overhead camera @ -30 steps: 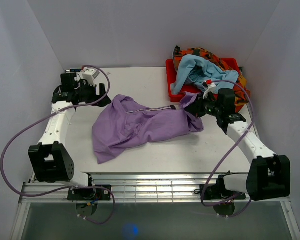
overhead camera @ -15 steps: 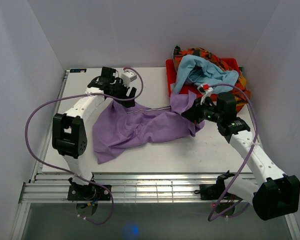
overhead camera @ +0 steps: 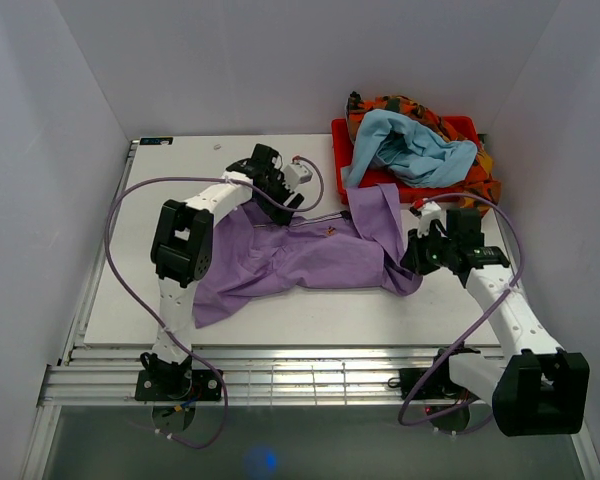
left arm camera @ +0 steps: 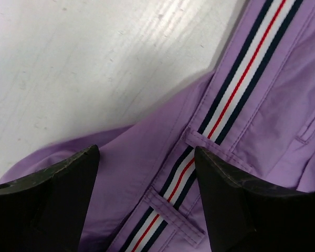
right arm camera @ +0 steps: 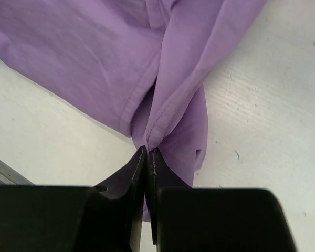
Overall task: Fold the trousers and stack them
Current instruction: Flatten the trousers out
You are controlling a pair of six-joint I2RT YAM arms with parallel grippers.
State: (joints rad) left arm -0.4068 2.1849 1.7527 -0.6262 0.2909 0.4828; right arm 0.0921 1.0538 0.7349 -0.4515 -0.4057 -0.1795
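Toward the near right of the white table (overhead camera: 180, 160), a fold of the lilac cloth trousers (overhead camera: 300, 255) is pinched by the right gripper (right arm camera: 147, 151). Farther back, the left gripper (left arm camera: 147, 152) is spread over their striped waistband (left arm camera: 236, 89). Beyond, a red plastic tray (overhead camera: 342, 150) is heaped with blue and orange garments (overhead camera: 410, 145).

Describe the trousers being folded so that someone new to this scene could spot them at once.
On the white table, left of the red tray heaped with blue and orange clothes, one garment lies spread and crumpled across the middle: the trousers. They are the only lilac cloth, with a navy, white and red striped waistband.
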